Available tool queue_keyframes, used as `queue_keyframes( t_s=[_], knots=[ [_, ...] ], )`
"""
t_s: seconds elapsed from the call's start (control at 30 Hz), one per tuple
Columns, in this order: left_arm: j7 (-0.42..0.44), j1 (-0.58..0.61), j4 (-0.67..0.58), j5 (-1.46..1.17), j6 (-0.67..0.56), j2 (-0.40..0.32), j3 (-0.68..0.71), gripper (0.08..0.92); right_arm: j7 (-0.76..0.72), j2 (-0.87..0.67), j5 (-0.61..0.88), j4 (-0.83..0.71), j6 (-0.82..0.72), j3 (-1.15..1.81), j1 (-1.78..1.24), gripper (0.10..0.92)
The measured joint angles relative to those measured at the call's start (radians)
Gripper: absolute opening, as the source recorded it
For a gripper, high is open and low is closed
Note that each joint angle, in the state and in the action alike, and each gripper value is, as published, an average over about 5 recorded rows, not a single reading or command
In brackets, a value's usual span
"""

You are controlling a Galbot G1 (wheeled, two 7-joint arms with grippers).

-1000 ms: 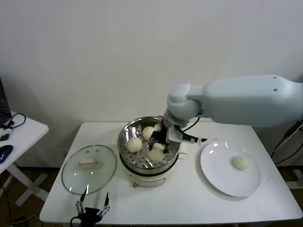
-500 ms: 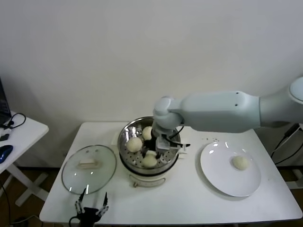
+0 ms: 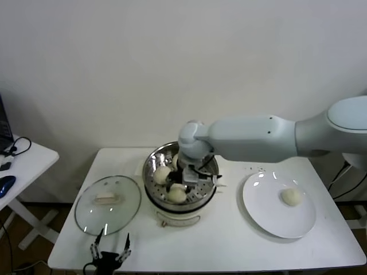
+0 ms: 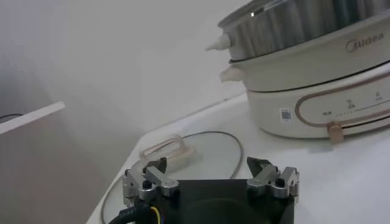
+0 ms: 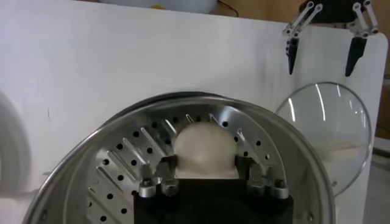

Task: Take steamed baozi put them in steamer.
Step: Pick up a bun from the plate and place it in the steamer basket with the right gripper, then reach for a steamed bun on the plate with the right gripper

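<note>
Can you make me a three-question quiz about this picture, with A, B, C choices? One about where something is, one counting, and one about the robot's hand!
1. Where is the glass lid, compared with the steamer?
A) on top of it
B) on the table, to the robot's left of it
C) on the floor

2. How many baozi lie on the white plate?
A) none
B) one
C) three

3. How are the left gripper's fingers?
A) open, holding nothing
B) shut on a baozi
C) shut on the lid

Answers: 1 B, the lid lies flat beside the steamer. 2 B, one bun sits there. 3 A, the fingers stand apart with nothing between them.
</note>
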Motion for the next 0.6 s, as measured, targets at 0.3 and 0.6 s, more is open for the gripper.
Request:
queue_keyframes(
  t_s=[0.3,0.6],
  knots=[
    [0.000,0.007,-0.008,0.002,0.000,0.000,0.001,0.823,-0.051,-0.048,0.116,0.007,0.014,-0.039,0.088,0.823],
    [-0.001,0.016,-0.019,0.004,0.000,0.000,0.010,0.823,-0.148,-0.190,0.388,-0.006,-0.103,-0.191,0.281,0.823]
  ],
)
